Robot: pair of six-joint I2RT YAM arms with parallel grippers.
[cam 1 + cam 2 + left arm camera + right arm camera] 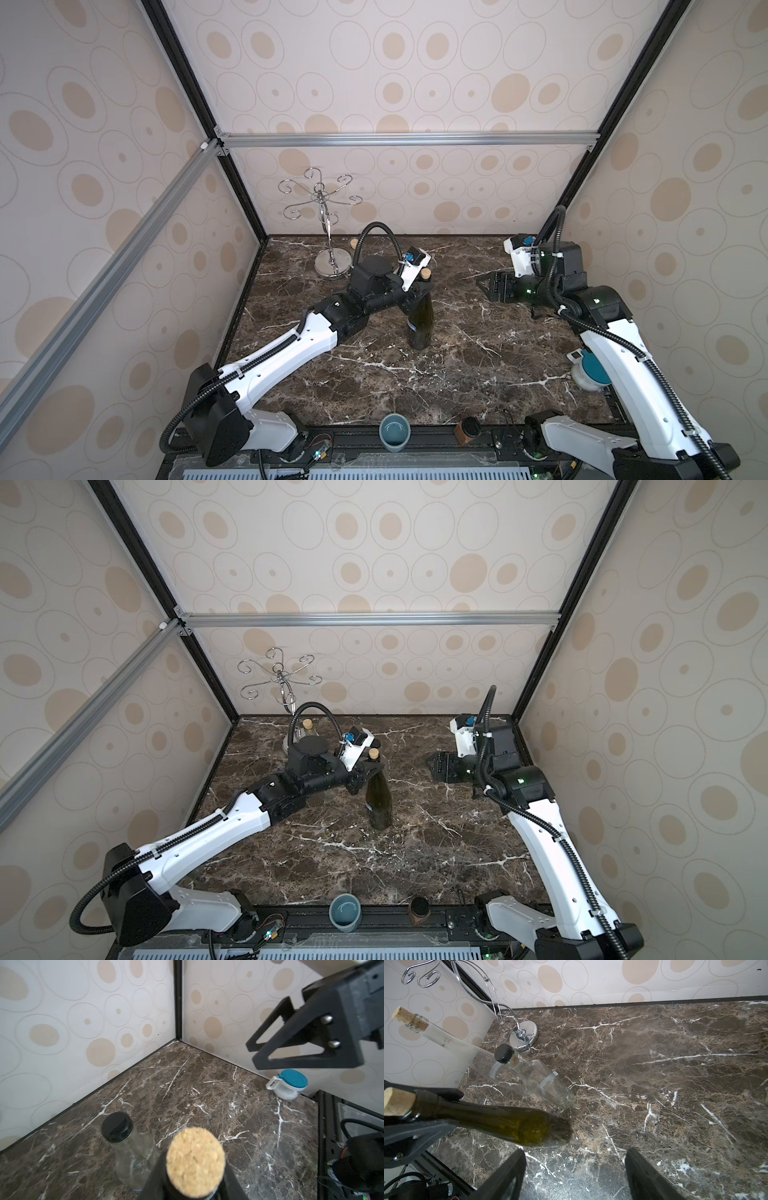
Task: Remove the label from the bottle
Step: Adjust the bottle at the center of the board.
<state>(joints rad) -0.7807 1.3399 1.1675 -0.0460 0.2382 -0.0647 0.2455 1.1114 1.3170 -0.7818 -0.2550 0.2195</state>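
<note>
In both top views a dark green bottle stands upright near the middle of the tabletop with its cork in place. The left gripper is clamped on the bottle's neck from the left, seemingly to steady it while the other arm works. A small blue label shows on the bottle's left side, below the shoulder and turned away from the right gripper. That gripper hangs with its jaws apart, well to the right of the bottle, and holds nothing. Reaching the label would likely mean coming round the body or having the bottle turned. A wire glass rack stands at the far left, a blue cup at the near edge, and a blue-lidded tub at the right edge beside the right arm. None of them lies between the right gripper and the bottle. The left wrist view looks down on the cork, with a clear black-capped bottle just beside the green one, the likeliest thing to be knocked. The right wrist view shows a bare side of the green bottle with open tabletop before it, and the right gripper's fingers spread wide. Beyond stand the black-capped bottle and a taller clear corked bottle, near the rack's base.
</note>
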